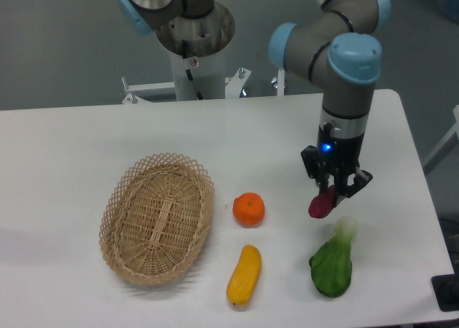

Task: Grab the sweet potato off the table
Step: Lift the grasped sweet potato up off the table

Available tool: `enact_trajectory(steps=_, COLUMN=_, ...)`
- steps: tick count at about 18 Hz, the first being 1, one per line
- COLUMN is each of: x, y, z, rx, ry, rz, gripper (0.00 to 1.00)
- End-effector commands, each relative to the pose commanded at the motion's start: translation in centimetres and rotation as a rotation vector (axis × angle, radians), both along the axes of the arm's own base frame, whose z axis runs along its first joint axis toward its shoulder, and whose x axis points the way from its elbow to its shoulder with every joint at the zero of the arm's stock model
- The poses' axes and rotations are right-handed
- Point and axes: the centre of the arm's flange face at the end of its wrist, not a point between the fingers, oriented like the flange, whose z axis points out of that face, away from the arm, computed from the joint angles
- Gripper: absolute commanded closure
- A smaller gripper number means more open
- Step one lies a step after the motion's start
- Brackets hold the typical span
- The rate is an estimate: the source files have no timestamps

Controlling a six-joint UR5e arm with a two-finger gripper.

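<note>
The sweet potato (320,203) is a small magenta oblong piece held at the tip of my gripper (331,191), whose fingers are shut on its upper end. It hangs at the right side of the white table (64,148), above the white stalk of the bok choy (334,260). No shadow or contact line shows clearly under it, so I cannot tell how far it is off the tabletop. The arm comes down from the upper right.
A wicker basket (157,217) lies at the left centre. A round orange fruit (248,209) sits left of the gripper, with a yellow squash (244,274) below it near the front edge. The arm's base column (192,55) stands at the back.
</note>
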Motion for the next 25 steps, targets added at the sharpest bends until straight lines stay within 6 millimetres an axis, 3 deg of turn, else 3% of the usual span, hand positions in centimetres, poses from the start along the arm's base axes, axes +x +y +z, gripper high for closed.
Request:
enact_trajectory(steps=6, x=0.0, y=0.6, z=2.5, rx=0.078, ry=-0.015, rz=0.05, gripper=0.81)
enact_trajectory(steps=25, x=-0.4, y=1.1, z=3.5, rx=0.088, ry=0.003, rz=0.048, gripper=0.81)
